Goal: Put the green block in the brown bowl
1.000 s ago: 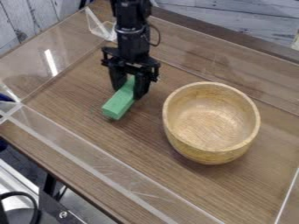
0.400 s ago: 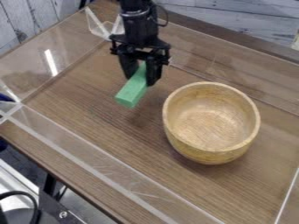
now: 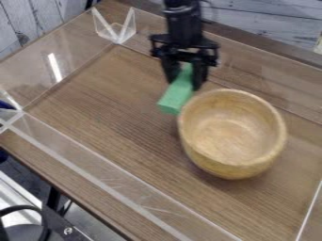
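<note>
The tool (image 3: 184, 73) is clenched on the upper end of the green block (image 3: 176, 94), which hangs tilted, clear of the bench (image 3: 101, 122), just beside the far-left rim of the brown bowl (image 3: 232, 132). The block's lower end sits close to rim level (clearance cannot be judged from this single view). To do this step well, the carry should, in my judgement, gain a little height before crossing the rim, centre over the hollow, then release low to prevent a bounce. Against the earlier frames, block and tool have moved right and upward, from resting on the bench toward the bowl.
</note>
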Available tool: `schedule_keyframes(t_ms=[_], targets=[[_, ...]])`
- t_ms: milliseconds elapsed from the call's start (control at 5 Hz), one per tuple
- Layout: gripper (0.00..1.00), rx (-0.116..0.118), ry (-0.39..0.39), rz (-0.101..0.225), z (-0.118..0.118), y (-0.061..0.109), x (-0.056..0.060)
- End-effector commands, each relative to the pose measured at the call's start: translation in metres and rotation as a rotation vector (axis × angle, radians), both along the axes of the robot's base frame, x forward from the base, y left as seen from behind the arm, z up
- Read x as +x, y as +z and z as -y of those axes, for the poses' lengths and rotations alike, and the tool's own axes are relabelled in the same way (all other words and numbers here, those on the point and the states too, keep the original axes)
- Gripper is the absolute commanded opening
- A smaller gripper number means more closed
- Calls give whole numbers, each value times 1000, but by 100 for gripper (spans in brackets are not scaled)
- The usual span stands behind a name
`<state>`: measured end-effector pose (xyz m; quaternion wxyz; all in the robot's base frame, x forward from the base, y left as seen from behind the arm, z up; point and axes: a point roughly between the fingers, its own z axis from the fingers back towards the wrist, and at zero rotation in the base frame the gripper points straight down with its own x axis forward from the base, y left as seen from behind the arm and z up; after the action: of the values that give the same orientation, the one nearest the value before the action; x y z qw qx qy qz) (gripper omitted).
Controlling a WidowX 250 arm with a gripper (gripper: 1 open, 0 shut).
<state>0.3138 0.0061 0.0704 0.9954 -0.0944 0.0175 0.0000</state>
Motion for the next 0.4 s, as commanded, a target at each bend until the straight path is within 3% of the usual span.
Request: schedule_keyframes(t_ms=[0,200], targets=[[0,7,-39,64,42,14,18],[0,9,-67,52,75,6,21]])
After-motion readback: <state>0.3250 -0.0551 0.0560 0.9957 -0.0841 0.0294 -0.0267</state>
